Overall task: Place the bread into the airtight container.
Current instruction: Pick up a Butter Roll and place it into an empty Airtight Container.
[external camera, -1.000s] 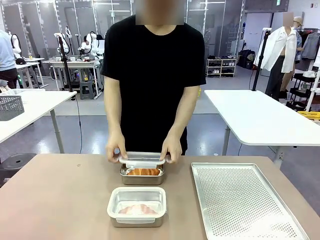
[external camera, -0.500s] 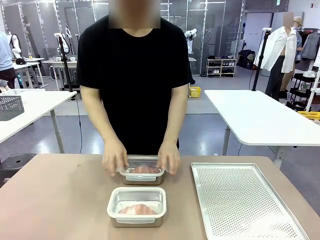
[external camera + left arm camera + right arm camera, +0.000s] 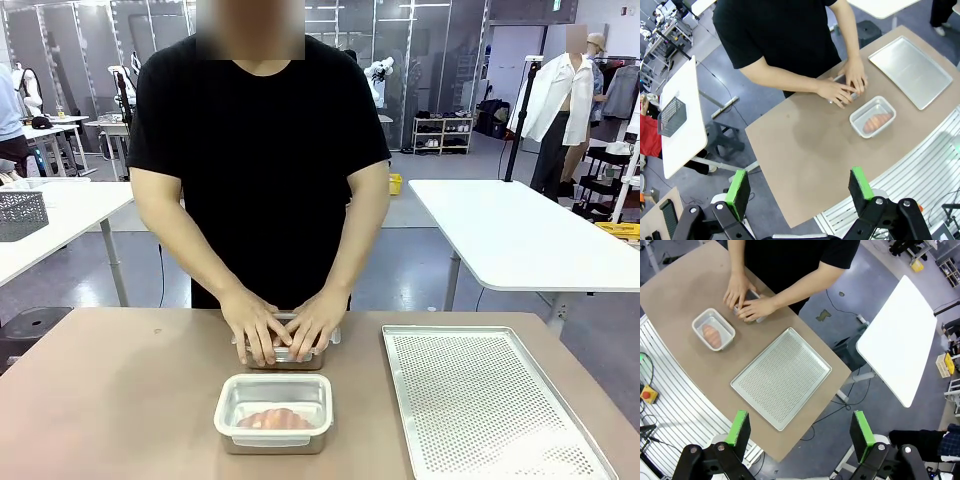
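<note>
1. Both tools, left tool and right tool, hang wide apart, holding nothing, high above the brown counter.
2. Orange bread lies inside the lidded clear airtight container; at its 12 o'clock, the person's hands press a second steel container.

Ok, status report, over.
Both end effectors open, left and right, high above table. Person's hands pressing on far container. Near container lidded, bread inside.

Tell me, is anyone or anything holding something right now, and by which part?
Both grippers, left and right, hold nothing. The person's hands press on top of the far container.
</note>
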